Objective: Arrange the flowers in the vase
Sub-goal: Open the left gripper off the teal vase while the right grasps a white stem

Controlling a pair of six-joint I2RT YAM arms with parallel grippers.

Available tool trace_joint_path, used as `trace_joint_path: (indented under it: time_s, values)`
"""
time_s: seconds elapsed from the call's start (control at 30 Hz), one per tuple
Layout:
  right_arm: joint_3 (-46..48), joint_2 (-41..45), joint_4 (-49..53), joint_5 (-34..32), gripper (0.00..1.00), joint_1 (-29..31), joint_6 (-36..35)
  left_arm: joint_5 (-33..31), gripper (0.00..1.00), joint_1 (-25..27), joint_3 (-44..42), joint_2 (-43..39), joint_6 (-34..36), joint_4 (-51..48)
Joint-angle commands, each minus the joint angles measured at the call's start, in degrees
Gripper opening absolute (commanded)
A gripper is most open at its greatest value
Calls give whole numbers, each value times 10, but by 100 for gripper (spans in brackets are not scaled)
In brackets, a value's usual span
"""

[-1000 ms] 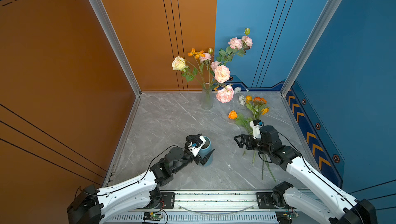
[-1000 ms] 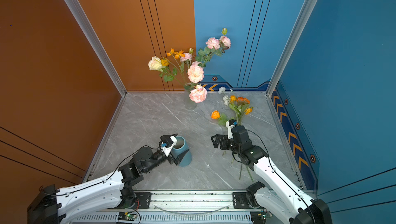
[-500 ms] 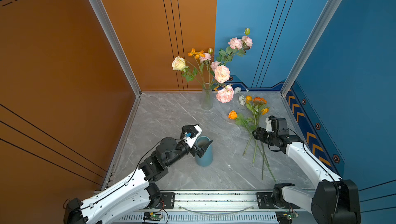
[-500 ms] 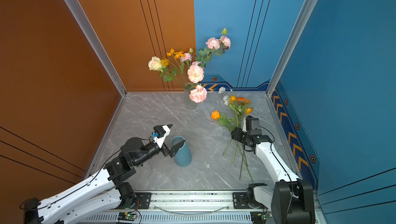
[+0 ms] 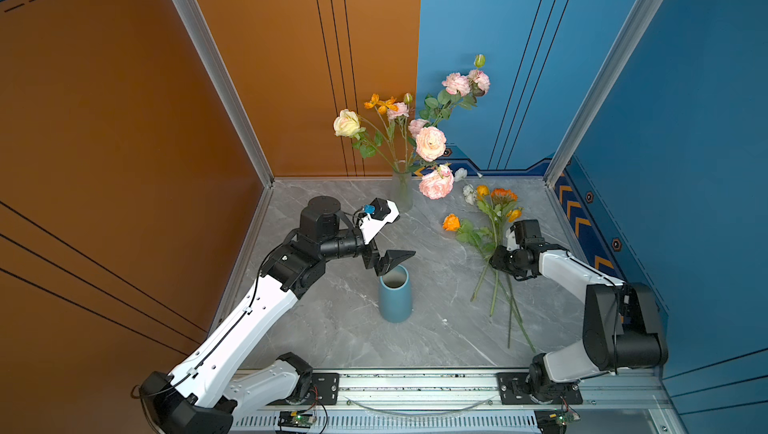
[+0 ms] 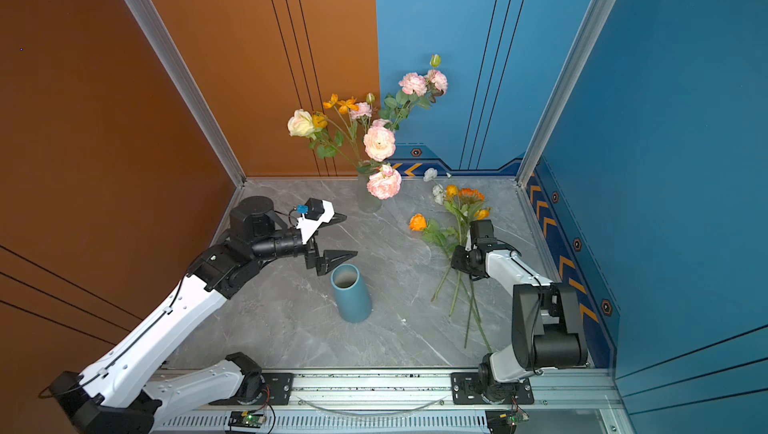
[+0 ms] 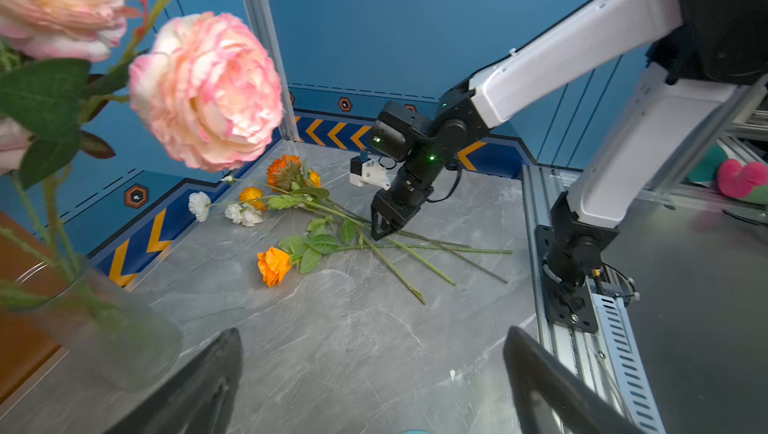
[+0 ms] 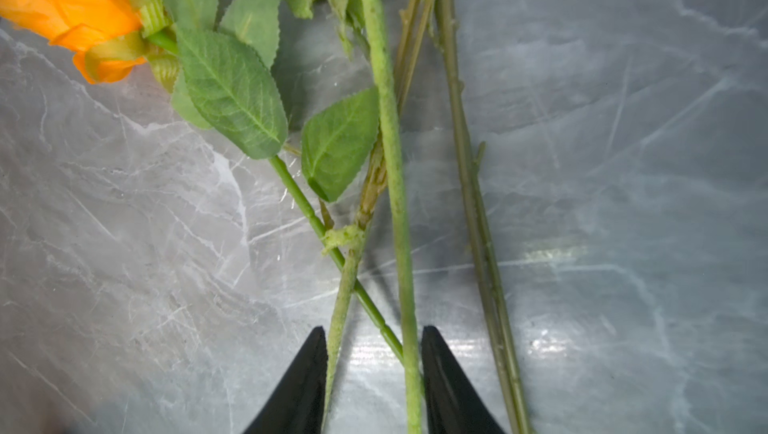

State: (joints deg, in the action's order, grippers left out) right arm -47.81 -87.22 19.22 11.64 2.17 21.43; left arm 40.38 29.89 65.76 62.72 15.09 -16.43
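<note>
Several crossing stems of the loose flowers (image 5: 494, 241), lying on the marble tabletop (image 5: 332, 328), sit between the right gripper's (image 8: 372, 328) narrow jaws; whether they already pinch cannot be told. Isolate one stem before lifting toward the blue vase (image 5: 395, 299). The left gripper (image 7: 372, 330) gapes wide.

2 top views: high, whole table (image 5: 332, 336) | left wrist: toward flowers (image 7: 322, 244) | right wrist: close above them

Orange wall (image 5: 104, 141) and blue wall (image 5: 478, 4) meet over a grey marbled floor (image 5: 332, 340), aluminium posts (image 5: 210, 58) at corners.
</note>
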Motion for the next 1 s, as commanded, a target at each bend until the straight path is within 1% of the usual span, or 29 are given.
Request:
trace_joint_path:
  time_s: [0.0, 0.1, 0.17, 0.23, 0.27, 0.37, 0.47, 0.53, 0.6, 0.77, 0.97]
  values:
    - [-24, -21, -6, -31, 35, -4, -17, 77, 98, -16, 17, 17, 62, -33]
    - [-32, -35, -2, -38, 34, -6, -22, 76, 98, -27, -1, 19, 58, -20]
    - [-36, -46, 0, -42, 31, -6, -27, 73, 98, -32, -44, 4, 38, 33]
    - [-41, -58, 0, -41, 27, -6, -31, 70, 98, -33, -63, -11, 28, 80]
    - [-44, -66, 0, -42, 26, -6, -34, 69, 98, -33, -84, -16, 25, 90]
    - [-49, -83, 2, -45, 23, -6, -40, 67, 98, -34, -87, -23, 23, 91]
    - [-55, -91, 6, -39, 14, -7, -45, 60, 98, -37, -94, -26, 20, 99]
    - [-56, -89, 7, -38, 5, -6, -45, 55, 98, -36, -99, -28, 18, 108]
    - [-56, -88, 10, -38, 0, -6, -48, 52, 98, -36, -101, -27, 18, 108]
    - [-54, -70, 19, -32, 0, -5, -65, 32, 98, -37, -104, -32, 29, 101]
    - [-63, -13, 62, -30, 0, -2, -77, 24, 98, -37, -107, -30, 32, 100]
